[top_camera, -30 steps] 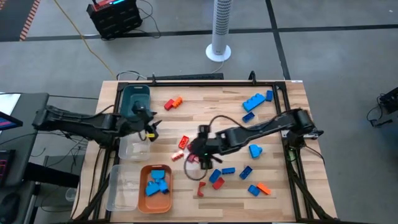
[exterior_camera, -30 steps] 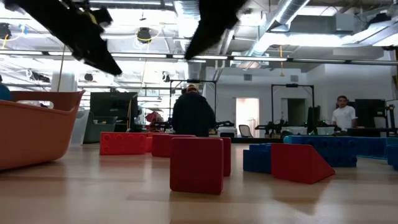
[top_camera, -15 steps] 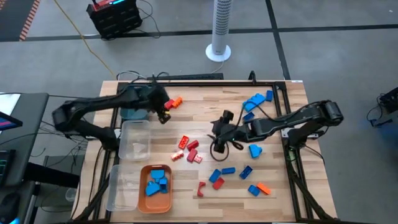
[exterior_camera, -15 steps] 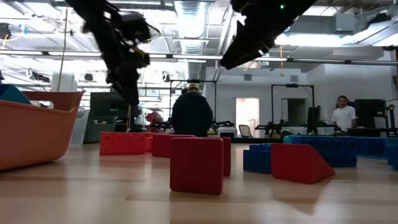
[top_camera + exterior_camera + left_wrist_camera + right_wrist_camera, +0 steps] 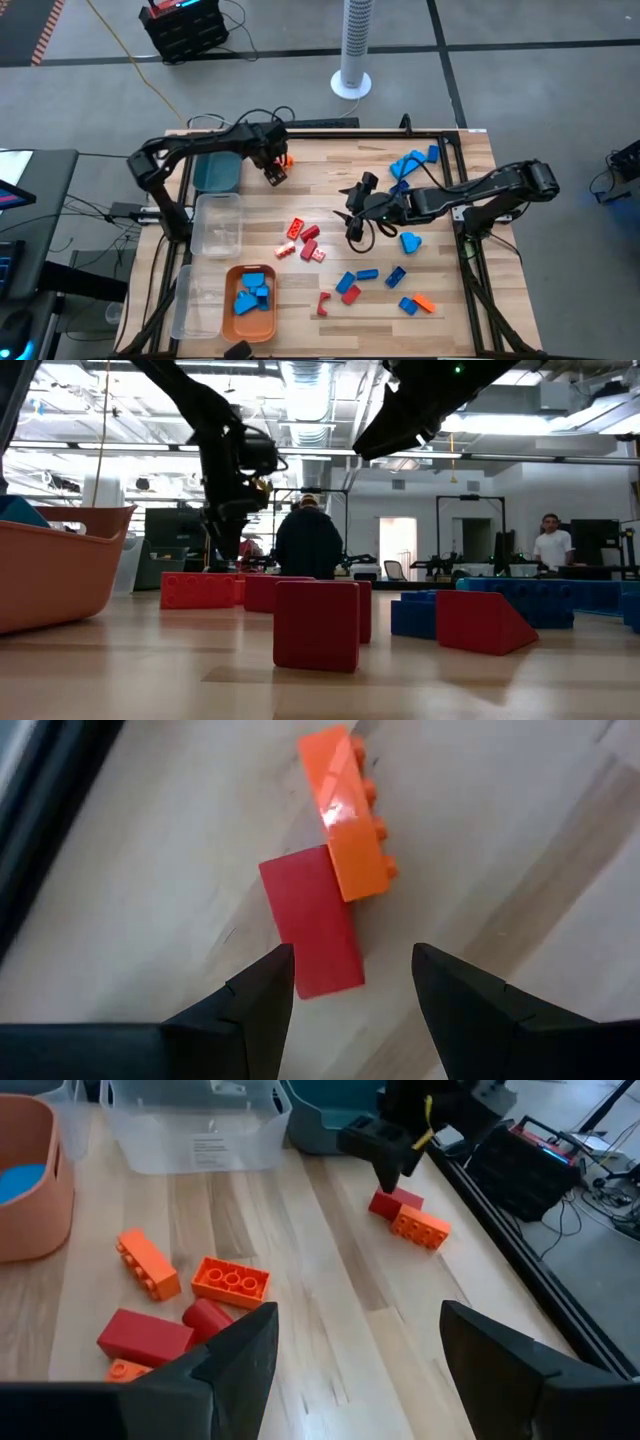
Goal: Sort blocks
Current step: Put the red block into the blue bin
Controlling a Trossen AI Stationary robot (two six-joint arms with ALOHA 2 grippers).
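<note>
Our left pincer hangs open, holding nothing, right above the red block that touches the orange block near the counter's back edge, beside the teal bin. We should drop straight down and pinch only the red one. Our right pincer waits open mid-counter; it looks empty.

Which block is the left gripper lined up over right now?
The red block touching the orange block near the teal bin. It lies between the left gripper's open fingers; every other red block sits mid-table.
</note>
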